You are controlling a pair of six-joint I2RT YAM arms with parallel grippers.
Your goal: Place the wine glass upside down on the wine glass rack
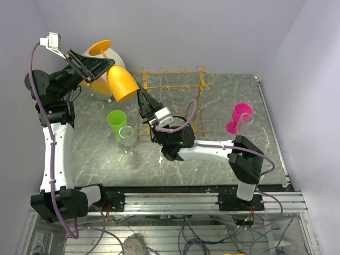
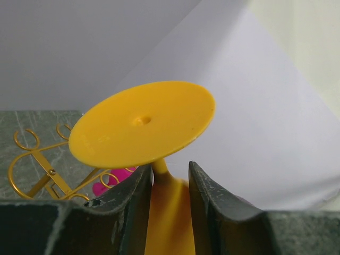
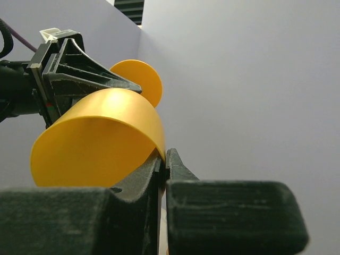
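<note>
The wine glass (image 1: 123,82), an orange one, hangs in the air just off the left end of the wine glass rack (image 1: 175,73), clear of the table (image 1: 223,154) and shared between both arms, so the step in hand reads as a handover or regrasp partway through turning the glass over. The right gripper (image 3: 164,156) is clenched on the thin rim of the bowl, its two fingers pressed together with the wall pinched between them. The left gripper (image 2: 170,175) straddles the stem where it meets the bowl; its fingers flank the stem closely, but from the left wrist view I cannot tell whether they are truly gripping it or only bracketing it. The glass lies tilted, foot toward the back-left corner and mouth toward the rack, neither upright nor inverted yet. My judgement is that the next move needs one arm to own the glass outright: most likely the left one clamping the stem firmly before the right one lets go of the rim. After that the bowl must swing mouth-down and the stem be lined up with one of the small loops on the top rail. A green glass (image 1: 117,118) and a clear glass (image 1: 126,134) stand below, so the swing should stay high.
</note>
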